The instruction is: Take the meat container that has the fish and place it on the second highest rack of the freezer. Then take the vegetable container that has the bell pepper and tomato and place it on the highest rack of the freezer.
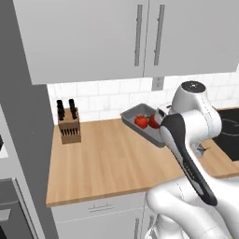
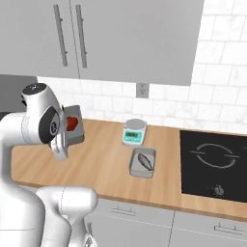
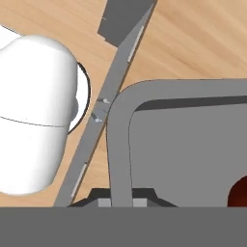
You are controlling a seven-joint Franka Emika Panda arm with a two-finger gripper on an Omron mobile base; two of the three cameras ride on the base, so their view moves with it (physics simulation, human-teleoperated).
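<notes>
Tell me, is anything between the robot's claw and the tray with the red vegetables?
Nothing visible stands between them. The gripper is shut on the rim of the vegetable container, and the tray seems to be raised off the wooden counter.

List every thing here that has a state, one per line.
Hand: shut on the vegetable container's rim.
Vegetable container: lifted off the counter, tilted, red pieces still inside.
Meat container: flat on the counter, fish inside, untouched.
Upper cabinets: doors shut.
Scale: on the counter, nothing on it.
Knife block: upright, knives in.
</notes>
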